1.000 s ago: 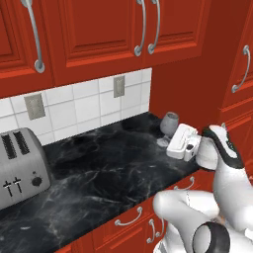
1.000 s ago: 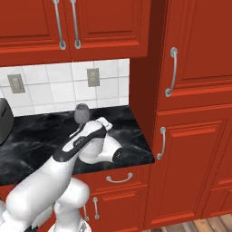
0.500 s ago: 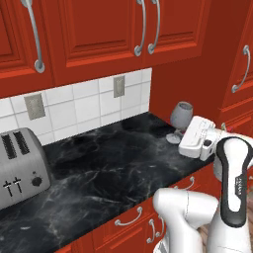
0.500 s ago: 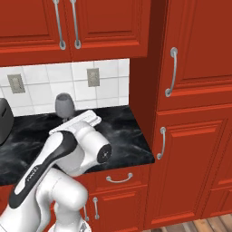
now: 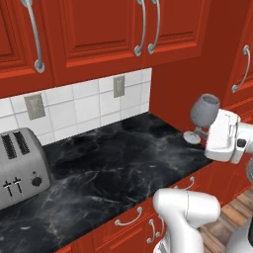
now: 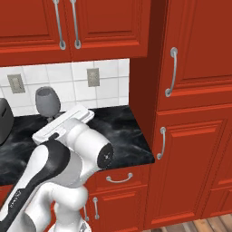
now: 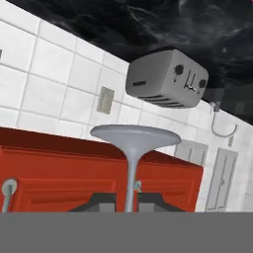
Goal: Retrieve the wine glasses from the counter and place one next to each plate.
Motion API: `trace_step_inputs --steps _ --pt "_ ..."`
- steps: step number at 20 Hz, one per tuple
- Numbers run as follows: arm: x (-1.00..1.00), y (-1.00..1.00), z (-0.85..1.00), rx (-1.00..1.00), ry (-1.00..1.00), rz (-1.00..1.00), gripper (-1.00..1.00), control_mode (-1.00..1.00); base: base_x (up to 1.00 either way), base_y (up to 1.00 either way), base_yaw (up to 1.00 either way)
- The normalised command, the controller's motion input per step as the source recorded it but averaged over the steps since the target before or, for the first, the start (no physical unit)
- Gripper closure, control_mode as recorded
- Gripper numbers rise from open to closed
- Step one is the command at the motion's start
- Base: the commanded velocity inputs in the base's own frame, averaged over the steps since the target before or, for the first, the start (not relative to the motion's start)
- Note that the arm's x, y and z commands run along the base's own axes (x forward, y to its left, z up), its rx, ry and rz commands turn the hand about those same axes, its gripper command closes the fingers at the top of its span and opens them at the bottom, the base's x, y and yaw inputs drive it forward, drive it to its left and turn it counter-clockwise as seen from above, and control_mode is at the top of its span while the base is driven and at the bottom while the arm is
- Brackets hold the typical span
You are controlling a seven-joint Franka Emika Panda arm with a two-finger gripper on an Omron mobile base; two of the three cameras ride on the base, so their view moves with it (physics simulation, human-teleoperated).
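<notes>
wine glass (image 5: 204,110) stem between gripper (image 7: 126,200) fingertips

Glossy white arm (image 6: 68,149), black joint bands (rounded casings)

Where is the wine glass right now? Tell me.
In the left base view the wine glass is at the right, held by its stem in the gripper, above the counter's right end.

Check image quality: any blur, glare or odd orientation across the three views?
Left base view: sharp, even light, wine glass see-through. Right base view: equally sharp, no glare. Hand view: rolled upside down, toaster hangs inverted; the gripper pinches the stem.
</notes>
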Motion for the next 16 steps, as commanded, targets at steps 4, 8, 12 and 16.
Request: trace_step_inputs --steps 4,8,12,16 --pt "-1.00 -0.02 0.60 0.00 -0.16 0.13 1.00 -1.00 0.00 0.00 0.00" --pt "-1.00 0.00 0.56 0.00 -0.13 0.13 1.00 -1.00 0.00 0.00 0.00" --pt "-1.00 0.00 0.56 0.00 -0.15 0.11 1.00 -1.00 0.00 0.00 0.00" --pt "-0.50 0.10 0.26 0.00 -0.06 0.05 1.00 1.00 -0.45 0.17 0.04"
